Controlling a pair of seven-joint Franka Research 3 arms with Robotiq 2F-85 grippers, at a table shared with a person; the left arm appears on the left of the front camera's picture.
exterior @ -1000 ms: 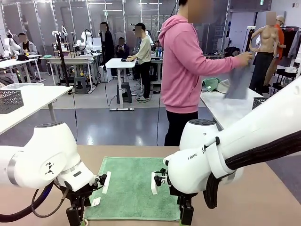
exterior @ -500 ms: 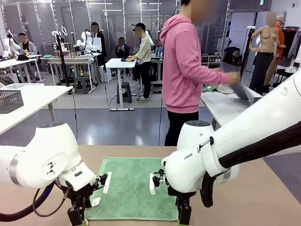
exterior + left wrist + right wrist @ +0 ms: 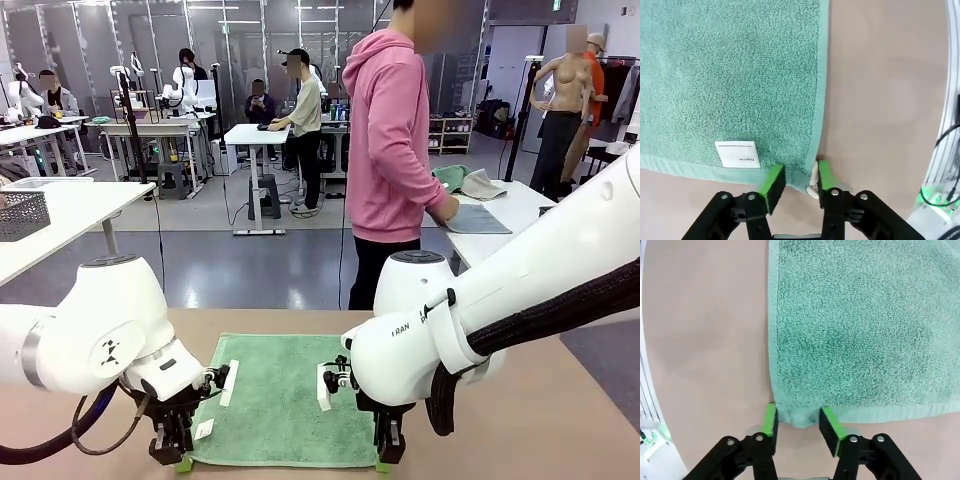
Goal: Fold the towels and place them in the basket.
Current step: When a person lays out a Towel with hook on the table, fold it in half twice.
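**Now both grippers are closing on the towel's near corners**

Flat on the tan table (image 3: 560,430), a mint green towel (image 3: 285,395) lies spread in a single layer, its long sides running away from the robot towards the table's far edge. The left gripper (image 3: 170,452) stands at the towel corner closest to the table's near-left side. The right gripper (image 3: 388,452) stands at the opposite near corner, and both point straight down at the table.

From the left wrist, the left gripper (image 3: 799,179) has its green pads still apart on either side of the corner, closing, with nothing caught between them yet. A white tag (image 3: 737,154) printed "Name" lies on the towel just beside that gripper.

From the right wrist, the right gripper (image 3: 799,422) is still closing on its own corner, where the hem lies flat between the pads. The towel beyond that corner lies smooth on the table.

Beyond the table's far edge, a person in a pink hoodie (image 3: 390,150) faces a white side table. One hand (image 3: 447,208) rests at the edge of a pale grey-blue towel (image 3: 478,218) laid flat there.
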